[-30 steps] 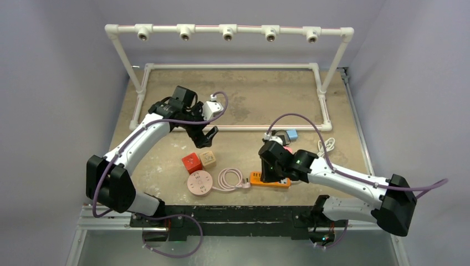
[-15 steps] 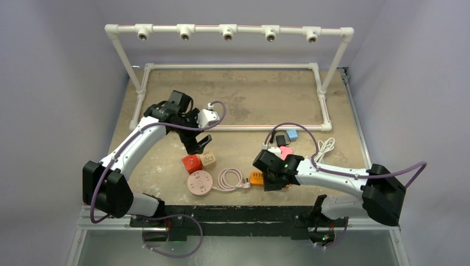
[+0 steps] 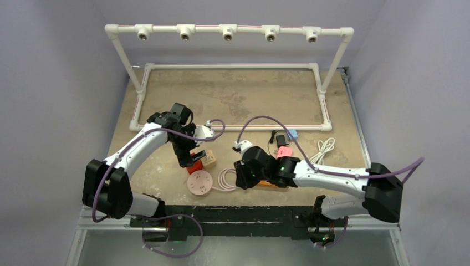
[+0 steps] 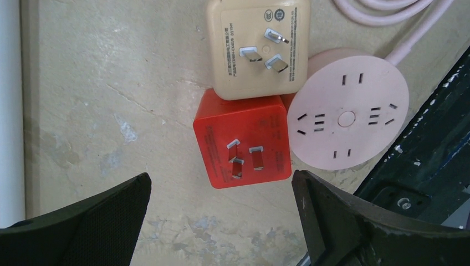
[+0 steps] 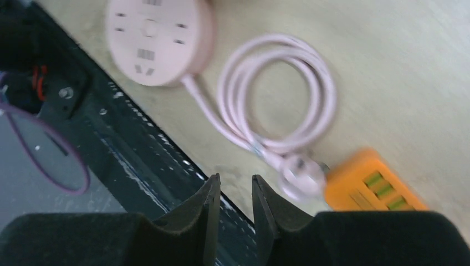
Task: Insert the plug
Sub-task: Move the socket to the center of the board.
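The plug (image 5: 302,176), pale pink w/ its prongs showing, lies flat on the bench (image 3: 249,100) near the front edge. It sits at the end of a pink cable (image 5: 277,45) that coils once and runs back to a round pink socket hub (image 5: 158,39). The plug's just beside the end of an orange power strip (image 5: 377,185); can't tell if they actually touch, the view's blurred there.

Right gripper (image 5: 235,183) hangs low over that spot. Its fingers (image 5: 208,205) are drawn nearly together, only a thin slit btwn them and nothing in it. In the wrist view the plug is off to the right of the tips and a bit past them, not btwn the fingers. From the top camera the right gripper (image 3: 242,180) covers the plug, w/ the cable loop (image 3: 226,180) showing to its left.

Left gripper (image 4: 221,180) is over the other side, fingers (image 4: 88,221) spread wide apart, holding nothing. Below them is a red cube adapter (image 4: 244,141), prongs up, roughly centred in the gap. A tan cube adapter (image 4: 258,47) touches the red one's far side, also prongs up. The hub (image 4: 349,116) butts against the red one's right side.
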